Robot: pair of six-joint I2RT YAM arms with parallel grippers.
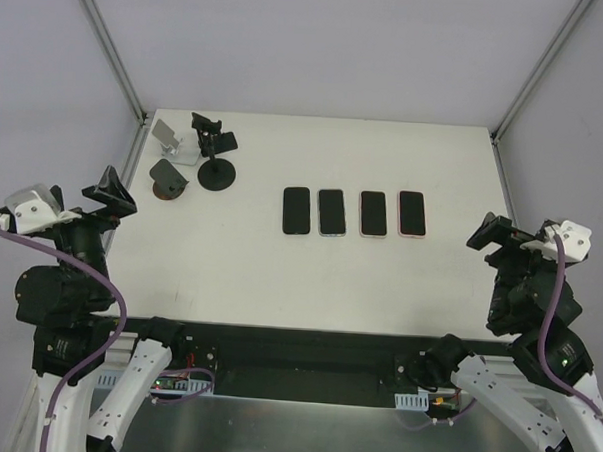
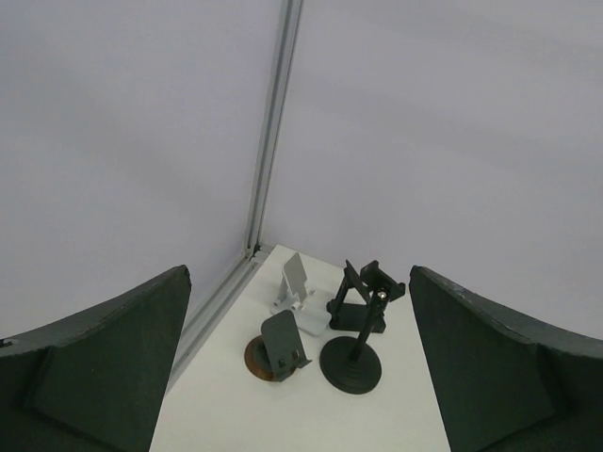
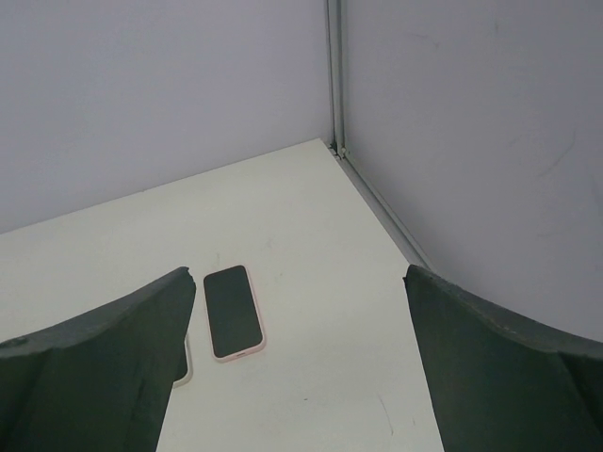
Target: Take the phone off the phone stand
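Note:
Several phones lie flat, screens up, in a row across the middle of the table: a black one, a silver-edged one, and two pink-cased ones. The rightmost pink phone shows in the right wrist view. Several phone stands cluster at the back left: a white stand, a grey stand on a brown disc, a black pole stand on a round base and a black folding stand. None holds a phone. My left gripper and right gripper hover open, empty, off the table's sides.
The enclosure's grey walls and metal corner posts close in the table at the back and sides. The stands sit close to the left edge. Both arm bases stand at the near edge.

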